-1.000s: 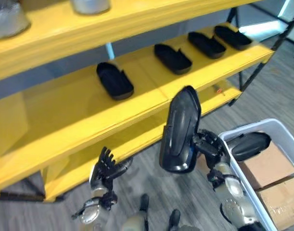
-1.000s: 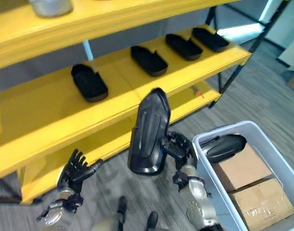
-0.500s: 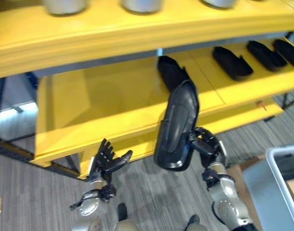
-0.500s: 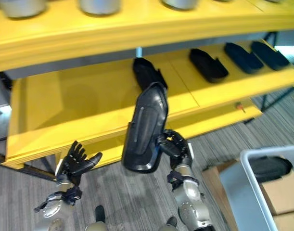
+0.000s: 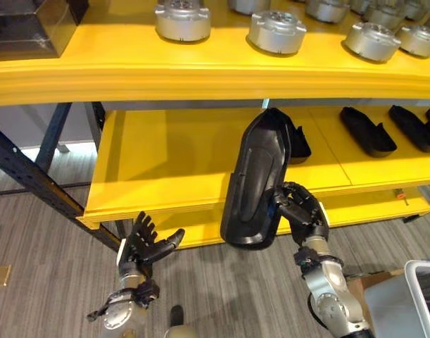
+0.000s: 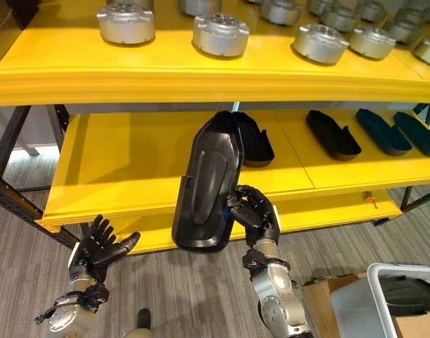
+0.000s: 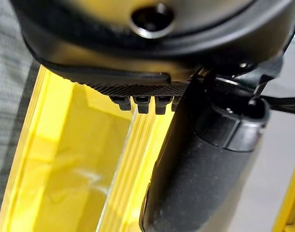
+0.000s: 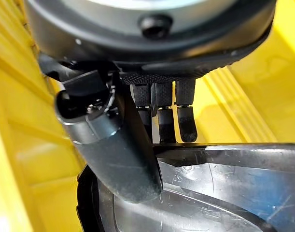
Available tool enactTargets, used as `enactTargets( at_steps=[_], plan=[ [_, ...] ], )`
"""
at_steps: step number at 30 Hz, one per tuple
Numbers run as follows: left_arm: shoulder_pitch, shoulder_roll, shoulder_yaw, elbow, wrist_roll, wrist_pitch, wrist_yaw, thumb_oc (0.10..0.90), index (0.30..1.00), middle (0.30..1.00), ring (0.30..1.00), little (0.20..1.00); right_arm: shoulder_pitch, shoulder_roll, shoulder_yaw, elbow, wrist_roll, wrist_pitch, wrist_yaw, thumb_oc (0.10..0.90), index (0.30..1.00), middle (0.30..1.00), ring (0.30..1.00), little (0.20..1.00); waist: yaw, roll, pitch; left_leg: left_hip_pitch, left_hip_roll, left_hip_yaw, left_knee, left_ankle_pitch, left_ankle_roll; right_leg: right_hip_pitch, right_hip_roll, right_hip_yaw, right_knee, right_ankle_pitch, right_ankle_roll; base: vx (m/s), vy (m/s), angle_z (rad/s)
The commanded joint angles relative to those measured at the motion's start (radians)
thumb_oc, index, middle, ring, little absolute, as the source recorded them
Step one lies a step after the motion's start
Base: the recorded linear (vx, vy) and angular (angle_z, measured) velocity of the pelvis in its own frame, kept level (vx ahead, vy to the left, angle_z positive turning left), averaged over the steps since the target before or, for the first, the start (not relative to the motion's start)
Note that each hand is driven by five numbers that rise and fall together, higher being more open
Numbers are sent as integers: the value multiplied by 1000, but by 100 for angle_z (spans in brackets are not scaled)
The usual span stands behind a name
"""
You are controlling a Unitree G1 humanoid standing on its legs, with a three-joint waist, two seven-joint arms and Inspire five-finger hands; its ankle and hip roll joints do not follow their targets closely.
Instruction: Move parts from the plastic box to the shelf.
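My right hand (image 5: 299, 211) is shut on a long black moulded part (image 5: 255, 182) and holds it upright in front of the yellow shelf (image 5: 172, 151). In the right wrist view its thumb (image 8: 113, 150) and fingers (image 8: 159, 116) pinch the part's rim (image 8: 224, 159). More black parts (image 5: 368, 131) lie on the middle board to the right, one of them (image 6: 255, 141) just behind the held part. The plastic box's rim (image 5: 420, 282) shows at the lower right, with a black part (image 6: 405, 294) inside. My left hand (image 5: 146, 243) is open, low at the left, below the shelf's front edge.
Several round silver metal parts (image 5: 183, 19) stand on the upper board. A dark box (image 5: 24, 24) sits at its left end. A black diagonal brace (image 5: 32, 190) runs down the shelf's left side. The left half of the middle board is bare. Grey floor lies below.
The camera has swung left and up, so the shelf now faces me squarely and the box has slid to the corner. The held part stays upright in my right hand.
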Motion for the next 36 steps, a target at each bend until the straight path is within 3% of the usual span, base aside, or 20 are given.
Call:
enactTargets(
  at_steps=[1,7,12,15,16,17,18,21,22,23,24,25,27,28,31,36],
  plan=[
    [-22,10,36,-101,6,-78,-33,900,1000,1000,1000,1000,-98,-11,-8,-86,17,-84,50,400,300,300,300,300,16,23,-93,-13,4,1,-13,-53,63,-68,3,-12,55,-3,10,34,58,15],
    [-9,18,55,-104,-2,-78,-20,900,1000,1000,1000,1000,-184,12,43,-20,47,-68,42,400,300,300,300,300,69,0,-81,-15,-37,-11,15,-88,90,-65,-28,-4,55,40,30,29,75,11],
    [-6,39,83,-114,6,-83,2,900,1000,1000,1000,1000,-249,39,55,6,32,-64,31,400,300,300,300,300,119,-13,-62,-26,-109,-35,50,-135,139,-75,-90,11,87,118,59,32,157,5],
    [-25,54,80,-101,14,-89,9,900,1000,1000,1000,1000,-242,55,55,8,32,-69,33,400,300,300,300,300,117,-5,-38,-23,-137,-48,62,-151,176,-130,-128,66,232,164,52,7,195,18],
    [-42,72,70,-91,22,-91,15,900,1000,1000,1000,1000,-238,60,57,8,37,-72,36,400,300,300,300,300,105,8,-17,-26,-139,-63,65,-144,187,-171,-118,122,305,175,43,-38,120,30],
    [-43,72,70,-90,22,-91,15,900,1000,1000,1000,1000,-239,60,56,8,37,-72,36,400,300,300,300,300,108,7,-18,-27,-139,-61,65,-145,187,-177,-120,126,309,173,43,-31,121,32],
    [-62,90,56,-85,41,-91,13,900,1000,1000,1000,1000,-237,63,66,4,35,-72,40,400,300,300,300,300,93,29,1,-25,-135,-71,58,-140,190,-226,-110,158,337,167,37,12,47,27],
    [-75,106,45,-82,45,-90,1,900,1000,1000,1000,1000,-241,54,72,6,46,-66,42,400,300,300,300,300,80,40,16,-8,-122,-78,29,-132,168,-253,-101,178,239,172,35,50,-93,2],
    [-82,111,41,-81,40,-90,-6,900,1000,1000,1000,1000,-250,42,69,4,50,-63,44,400,300,300,300,300,70,43,29,0,-96,-93,25,-133,135,-265,-117,199,114,206,55,65,-161,-8],
    [-82,111,41,-81,40,-90,-6,900,1000,1000,1000,1000,-250,42,69,4,50,-63,44,400,300,300,300,300,70,43,29,0,-96,-93,25,-133,135,-264,-117,198,112,206,54,102,-247,5],
    [-83,111,38,-70,40,-91,-3,900,1000,1000,1000,1000,-257,40,70,1,44,-66,43,400,300,300,300,300,61,39,34,5,-74,-101,28,-139,117,-273,-116,230,59,208,58,113,-235,13],
    [-71,103,39,-59,31,-94,-4,900,1000,1000,1000,1000,-225,31,66,-20,47,-63,55,400,300,300,300,300,49,16,34,18,-55,-113,27,-141,100,-262,-84,277,50,163,58,160,-324,17],
    [-67,93,41,-62,28,-98,-12,900,1000,1000,1000,1000,-213,30,66,-19,50,-56,64,400,300,300,300,300,47,3,28,25,-40,-114,19,-136,89,-255,-70,264,47,151,61,125,-255,36],
    [-50,71,38,-75,-2,-96,-22,900,1000,1000,1000,1000,-211,18,69,-19,55,-55,66,400,300,300,300,300,39,-2,17,30,-6,-117,-1,-118,69,-242,-39,238,42,126,55,102,-269,34],
    [-47,64,24,-81,-34,-96,-32,900,1000,1000,1000,1000,-207,-4,58,-31,54,-67,65,400,300,300,300,300,20,20,22,-5,57,-142,-11,-78,38,-237,15,203,70,33,22,49,-299,32],
    [-52,63,-7,-83,-55,-93,-45,900,1000,1000,1000,1000,-218,-23,57,-33,49,-82,61,400,300,300,300,300,-2,55,45,-46,111,-160,-20,-29,3,-273,42,150,146,-20,0,-4,-153,22]
  ],
)
